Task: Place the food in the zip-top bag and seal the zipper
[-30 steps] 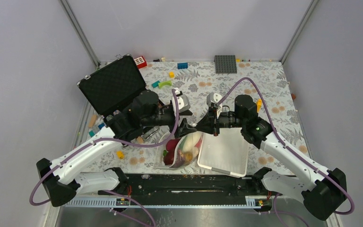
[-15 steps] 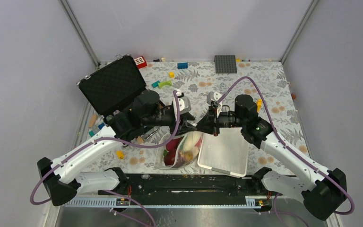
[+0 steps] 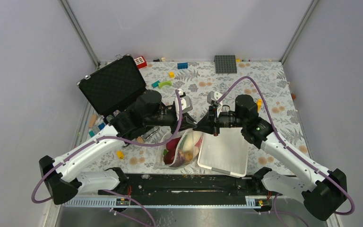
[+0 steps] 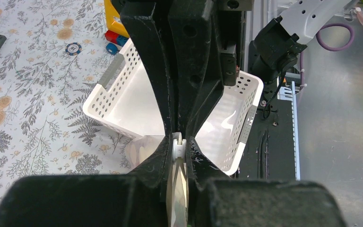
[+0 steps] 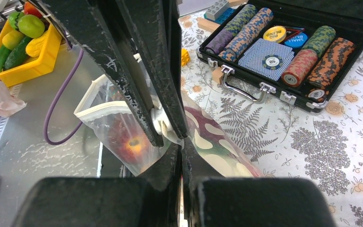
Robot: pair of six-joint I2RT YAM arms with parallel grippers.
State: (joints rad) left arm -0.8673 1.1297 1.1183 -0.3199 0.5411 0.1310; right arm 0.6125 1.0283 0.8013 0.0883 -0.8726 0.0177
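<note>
The zip-top bag (image 3: pixel 179 150) lies beside the white basket with its mouth end lifted, and the food (image 3: pixel 172 153) is inside it. Through the clear film a red tomato (image 5: pixel 130 144) and a dark-red and white piece (image 5: pixel 217 142) show. My left gripper (image 3: pixel 187 126) and right gripper (image 3: pixel 199 126) meet tip to tip over the mouth. The left gripper (image 4: pixel 179 149) is shut on the white piece of the zipper (image 5: pixel 162 120). The right gripper (image 5: pixel 182 156) is shut on the thin bag edge right next to it.
The white slotted basket (image 3: pixel 224 151) sits empty right of the bag. An open black case of poker chip rolls (image 3: pixel 113 87) stands at the left. Loose bricks (image 3: pixel 183 65) and a grey baseplate (image 3: pixel 225 64) lie at the back. A yellow bin of toy produce (image 5: pixel 23 52) sits off the table.
My left gripper has closed onto the zipper piece. The right gripper has stayed shut in place.
</note>
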